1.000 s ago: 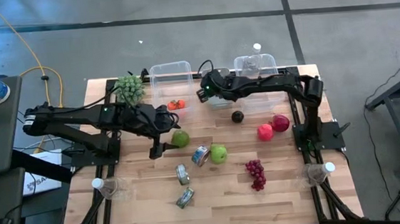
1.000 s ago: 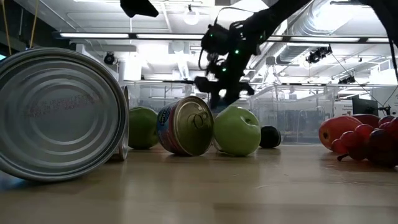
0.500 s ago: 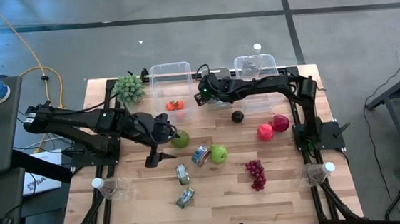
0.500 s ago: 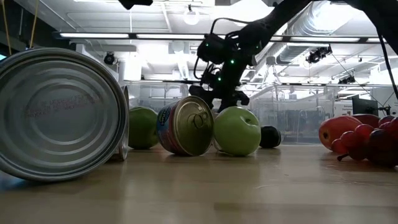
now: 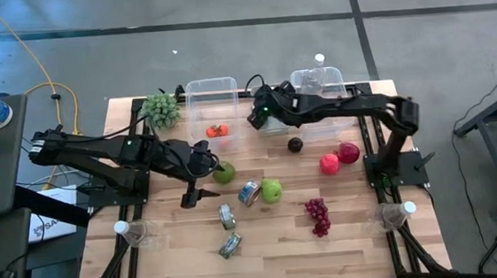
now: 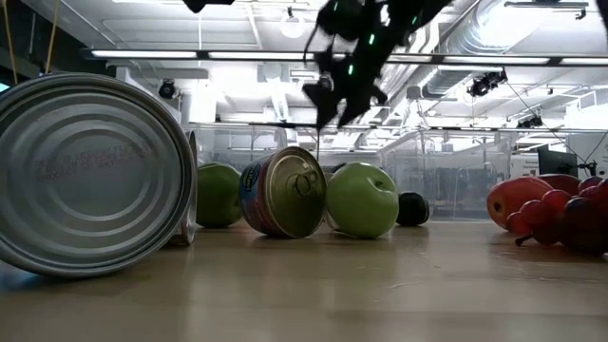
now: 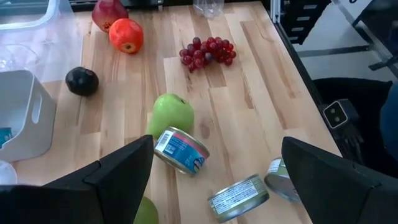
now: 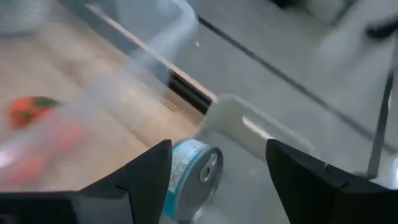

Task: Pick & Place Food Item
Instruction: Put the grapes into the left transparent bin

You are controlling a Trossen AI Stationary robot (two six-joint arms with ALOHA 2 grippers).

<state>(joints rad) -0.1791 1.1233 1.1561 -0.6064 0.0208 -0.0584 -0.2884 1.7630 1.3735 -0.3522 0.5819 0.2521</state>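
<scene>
Since the previous frame, the right arm is rising and drawing back slightly toward its own base, while the left arm is holding its place. Right fingers [image 8: 214, 180] are standing parted and empty, with a blue-labelled metal can [image 8: 193, 177] lying on its side just past them in a white bin [image 8: 236, 115]. A clear plastic container [image 5: 210, 91] beside it is holding two small red tomatoes [image 5: 218, 130]. Left fingers [image 7: 214, 177] are spread wide, gripping nothing, and hovering over the wooden bench [image 5: 362, 228]. A green apple [image 5: 224, 172] is lying just beside them, so the left arm is the nearer one. Farther out, a second green apple [image 7: 171, 113] is touching a tipped tin can [image 7: 181, 150], whose long axis is running slantwise across the fingers' gap.
</scene>
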